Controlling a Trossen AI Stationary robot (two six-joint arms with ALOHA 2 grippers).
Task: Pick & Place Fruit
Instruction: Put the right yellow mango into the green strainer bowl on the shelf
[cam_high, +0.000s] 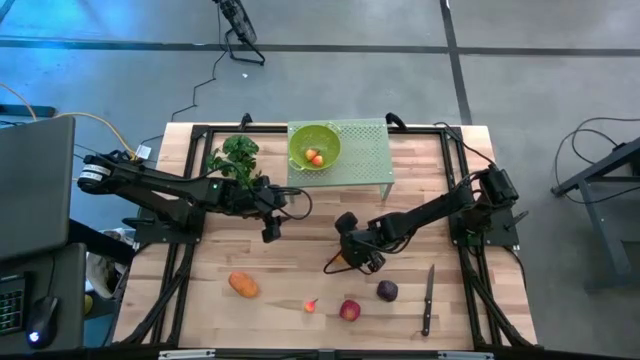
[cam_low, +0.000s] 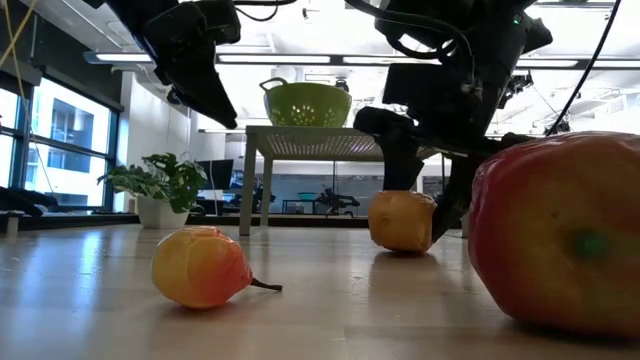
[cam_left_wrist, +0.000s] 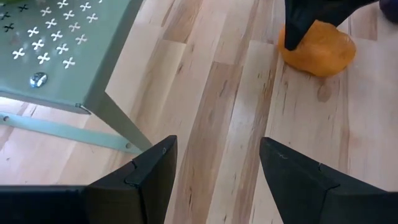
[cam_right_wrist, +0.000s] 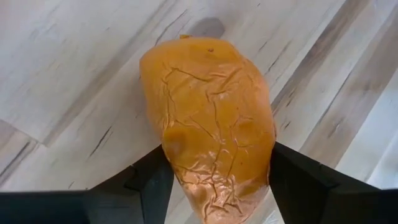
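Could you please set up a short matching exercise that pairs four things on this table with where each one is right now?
Things:
1. green colander
2. knife
3. orange fruit
4. plant

Places:
A. between the right gripper's fingers, on the wood
B. on top of the green perforated stand
C. lying flat near the table's right edge
D. beside the stand, at the table's back left

Pairs: 1-B, 2-C, 3-A, 4-D
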